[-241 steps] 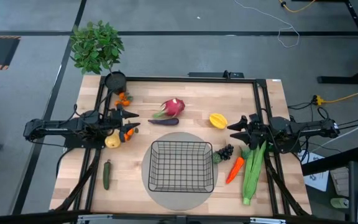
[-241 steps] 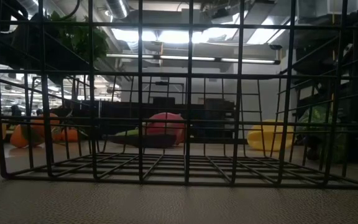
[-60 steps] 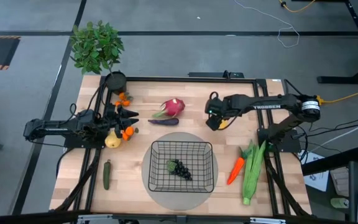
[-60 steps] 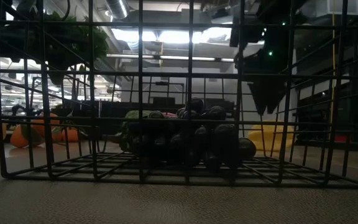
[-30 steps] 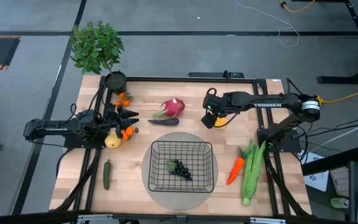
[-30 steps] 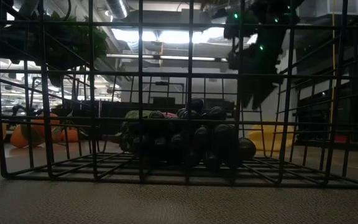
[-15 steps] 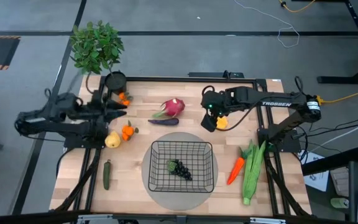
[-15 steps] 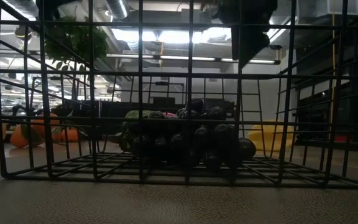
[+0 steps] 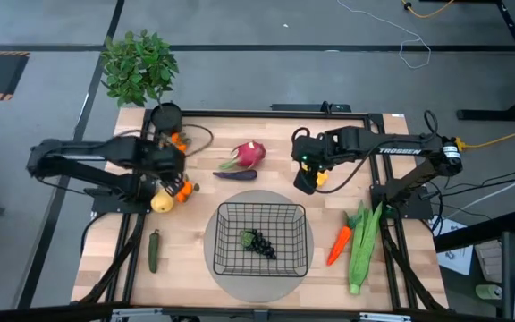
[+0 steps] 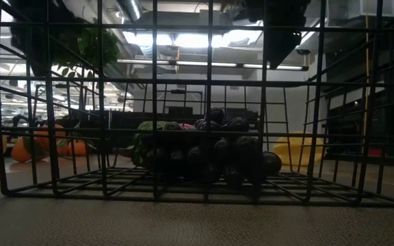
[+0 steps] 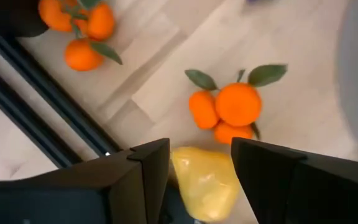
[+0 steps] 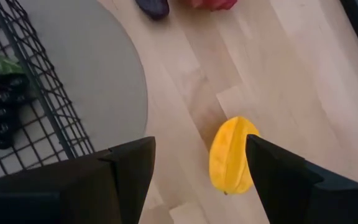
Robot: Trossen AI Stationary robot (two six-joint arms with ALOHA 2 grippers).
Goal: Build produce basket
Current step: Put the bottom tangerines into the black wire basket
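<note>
From my console I see the right claw [image 12: 194, 162] over the wooden table [image 9: 392, 268], above the yellow star fruit [image 12: 231, 155] that lies on the wood between the pink dragon fruit [image 9: 249, 154] and the right-hand frame. Through the wrist camera its two fingers [image 12: 126, 168] stand apart on either side of the fruit, released and not touching it. In the overhead view the arm's head covers most of that fruit.

The left claw [image 11: 199, 165] is over the left side of the table, above a yellow pear-shaped fruit [image 11: 207, 180]. Its fingers [image 11: 151, 168] are spread, with the fruit showing in the gap between them; I can't see contact, so I read it as released and holding nothing. Just beside that fruit is a small cluster of oranges [image 11: 227, 112] with leaves, and a second orange cluster [image 11: 79, 31] sits farther back near the small black pot [image 9: 165, 116].

The basket [image 9: 262, 239] rests on a round grey mat [image 9: 217, 273] at the front centre. Inside it lies the bunch of dark grapes [image 9: 259, 243], with a green leaf at its left end; from table level the grapes [image 10: 211, 154] sit on the wire floor.

The purple eggplant [image 9: 236, 174] lies just in front of the dragon fruit. The carrot [image 9: 338, 243] and the long green husk [image 9: 363, 246] lie side by side right of the basket. The cucumber [image 9: 153, 252] lies at the front left. A leafy plant [image 9: 138, 64] stands beyond the table's back left corner.
</note>
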